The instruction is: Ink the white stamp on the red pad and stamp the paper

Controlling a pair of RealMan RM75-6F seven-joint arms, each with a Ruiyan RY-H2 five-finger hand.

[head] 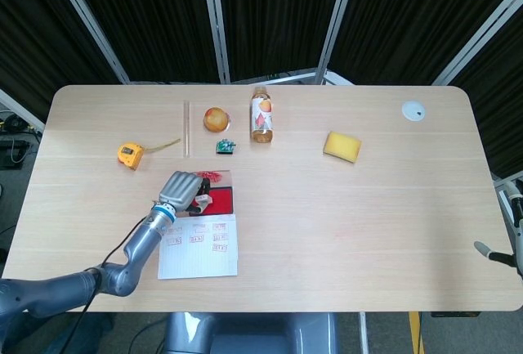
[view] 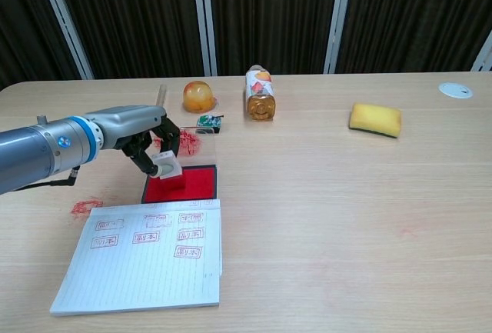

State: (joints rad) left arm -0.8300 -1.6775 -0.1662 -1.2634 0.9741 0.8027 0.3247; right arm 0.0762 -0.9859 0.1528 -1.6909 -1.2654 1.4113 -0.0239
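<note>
My left hand [view: 146, 134] grips the small white stamp [view: 167, 164] and holds it over the left part of the red ink pad [view: 192, 186]. Whether the stamp touches the pad I cannot tell. From the head view the left hand [head: 181, 188] covers most of the stamp, and the red pad [head: 223, 200] shows to its right. The lined paper [view: 142, 260] lies just in front of the pad and carries several red stamp prints; it is the same paper [head: 200, 254] in the head view. Only a grey bit of my right hand [head: 493, 253] shows at the table's right edge.
At the back stand an orange dome [view: 197, 96], a lying bottle [view: 260, 92], a small green item [view: 207, 122] and a clear stick [head: 186, 128]. A yellow tape measure [head: 129, 154] lies left, a yellow sponge [view: 375, 119] right, a white disc [view: 455, 90] far right. Red ink smears [view: 86, 207] mark the table.
</note>
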